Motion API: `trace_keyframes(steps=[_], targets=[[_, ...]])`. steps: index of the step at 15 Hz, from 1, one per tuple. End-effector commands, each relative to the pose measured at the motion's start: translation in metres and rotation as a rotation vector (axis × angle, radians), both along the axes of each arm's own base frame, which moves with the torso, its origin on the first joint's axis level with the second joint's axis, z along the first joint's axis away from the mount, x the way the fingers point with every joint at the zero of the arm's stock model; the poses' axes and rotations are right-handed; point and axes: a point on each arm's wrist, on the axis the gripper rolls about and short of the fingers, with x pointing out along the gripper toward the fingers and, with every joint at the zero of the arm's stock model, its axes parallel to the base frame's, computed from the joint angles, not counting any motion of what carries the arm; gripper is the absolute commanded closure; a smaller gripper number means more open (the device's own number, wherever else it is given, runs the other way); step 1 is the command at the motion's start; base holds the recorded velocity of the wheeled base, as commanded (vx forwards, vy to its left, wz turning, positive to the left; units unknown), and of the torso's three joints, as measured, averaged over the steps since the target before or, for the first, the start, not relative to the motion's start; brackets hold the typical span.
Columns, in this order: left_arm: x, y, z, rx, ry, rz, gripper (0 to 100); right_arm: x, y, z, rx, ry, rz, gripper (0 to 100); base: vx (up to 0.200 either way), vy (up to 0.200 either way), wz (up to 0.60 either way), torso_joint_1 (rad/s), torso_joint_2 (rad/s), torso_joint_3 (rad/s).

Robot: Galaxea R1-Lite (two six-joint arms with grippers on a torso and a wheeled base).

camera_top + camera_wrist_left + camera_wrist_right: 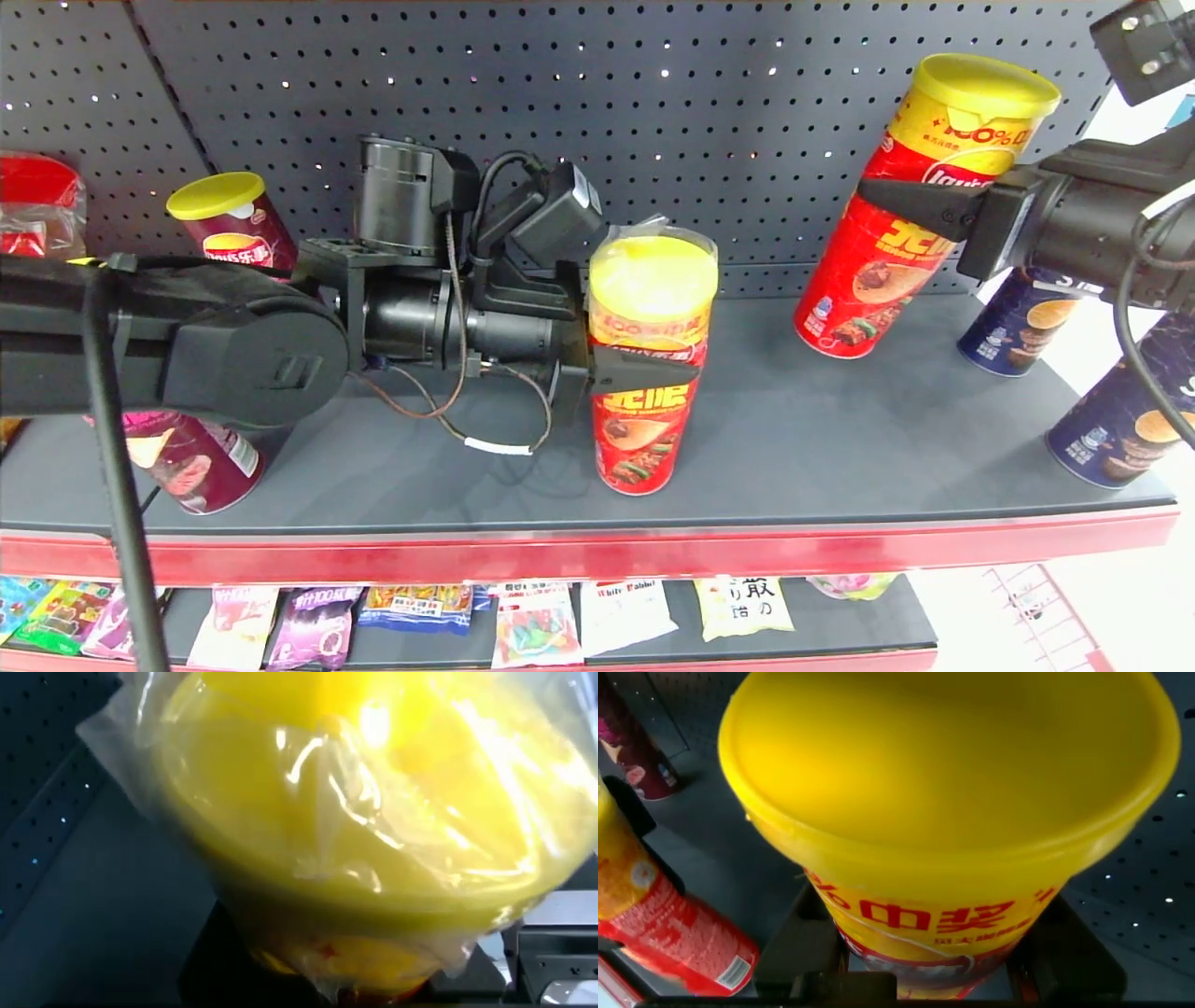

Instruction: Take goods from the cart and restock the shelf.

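While we are clenching our left claw [644,371] around the middle of a red cylindrical chip can with a yellow lid under clear film [644,448], that can is standing upright on the dark grey metal shelf board [803,439], with its base straight below the claw's fingers. Our right claw [920,210] is gripping a second red chip can with a bare yellow plastic lid [864,280] just under its lid. This can is leaning, its lid above the claw and its base lower down, towards the left claw. We cannot tell whether that base is touching the board. Two maroon cylindrical cans [233,224] [191,462] are standing behind the left claw, on the side away from the right claw. Two dark blue cylindrical cans [1022,327] [1116,420] are sitting below the right claw's wrist, on its outer side. A dark perforated metal back panel [653,84] is rising beyond both claws, and coloured snack packets [532,621] are lying on the lower shelf beneath them.
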Motion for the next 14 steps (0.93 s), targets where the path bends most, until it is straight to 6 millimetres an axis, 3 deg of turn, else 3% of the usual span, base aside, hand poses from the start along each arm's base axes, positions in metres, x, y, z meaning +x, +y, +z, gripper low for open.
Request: trace_keyframes(steps=[1,14], targets=[[-0.002,-0.002,-0.002,0.003,0.007,-0.008,100,-0.001,0.0,0.001,0.001,-0.005,0.002,100,0.0,0.0,0.0,0.0,0.0,0.0],[-0.013,0.001,-0.012,0.012,0.128,0.001,100,-0.001,0.001,0.002,0.002,-0.008,0.005,100,0.0,0.0,0.0,0.0,0.0,0.0]])
